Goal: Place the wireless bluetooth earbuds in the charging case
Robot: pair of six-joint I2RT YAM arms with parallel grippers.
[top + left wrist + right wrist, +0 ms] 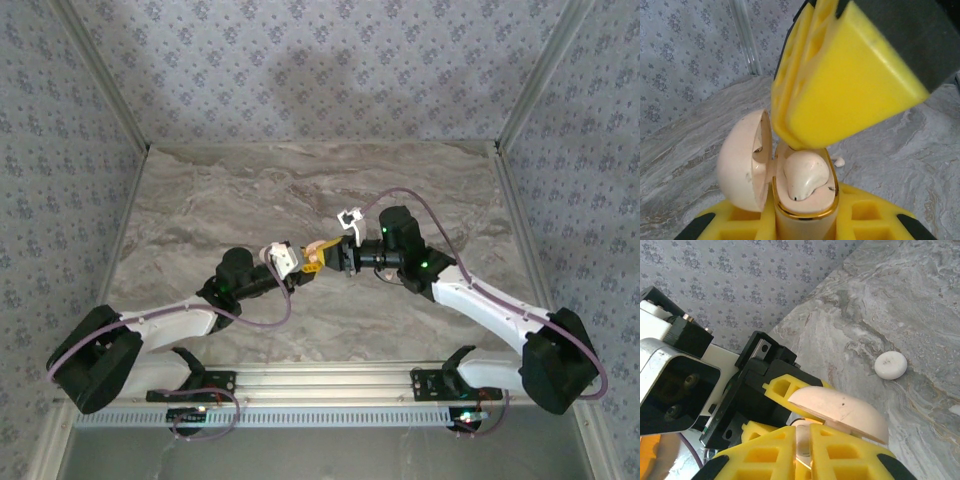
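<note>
The cream charging case stands upright and open, my left gripper shut on its gold-rimmed base. Its round lid hangs open to the left. One white earbud lies in the base's hollow. My right gripper comes down from above with its yellow tips at the far end of that hollow. In the right wrist view the case lid lies just beyond my right gripper, whose fingers are slightly apart, with the whitish earbud in the case seen through a narrow slit. The two grippers, left and right, meet above mid-table.
A small white round piece lies on the marble table beyond the case, and the other earbud shows as a white bit right of the case. Patterned walls close in the back and sides. Open tabletop lies behind the grippers.
</note>
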